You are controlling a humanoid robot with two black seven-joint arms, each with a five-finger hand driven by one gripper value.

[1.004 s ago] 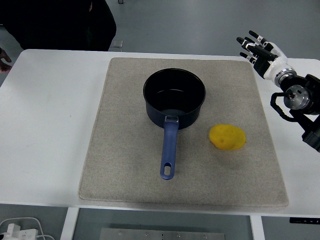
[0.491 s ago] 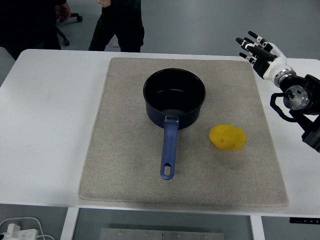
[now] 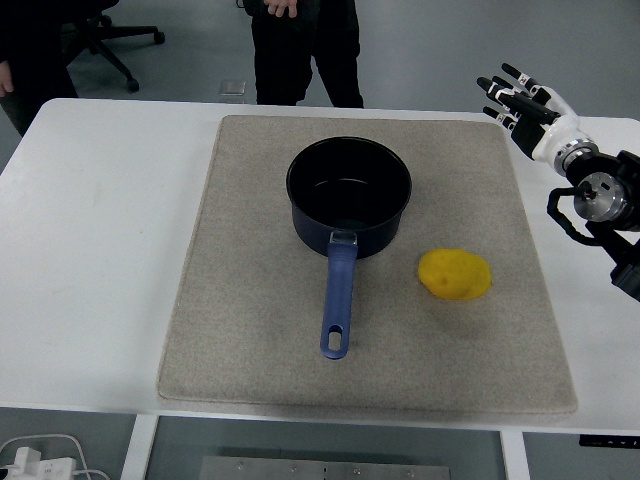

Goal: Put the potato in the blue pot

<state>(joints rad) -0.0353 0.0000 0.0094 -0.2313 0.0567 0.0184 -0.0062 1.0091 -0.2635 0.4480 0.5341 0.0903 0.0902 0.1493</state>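
Observation:
A yellow potato point(image 3: 455, 274) lies on the beige mat point(image 3: 250, 330), to the right of the pot's handle. The blue pot point(image 3: 349, 198) stands upright at the mat's centre, dark and empty inside, with its handle point(image 3: 338, 305) pointing toward the near edge. My right hand point(image 3: 520, 102) hovers at the mat's far right corner, well behind and to the right of the potato, with its fingers spread and nothing in them. The left arm is out of sight.
The white table point(image 3: 90, 250) shows bare around the mat. A person in dark clothes point(image 3: 300, 50) stands beyond the far edge, and an office chair point(image 3: 100, 40) is at the far left. Cables and a plug point(image 3: 40, 458) lie below the near edge at left.
My right hand has shifted slightly to the right. The person behind the table has moved from the left toward the middle. Pot and potato are unmoved.

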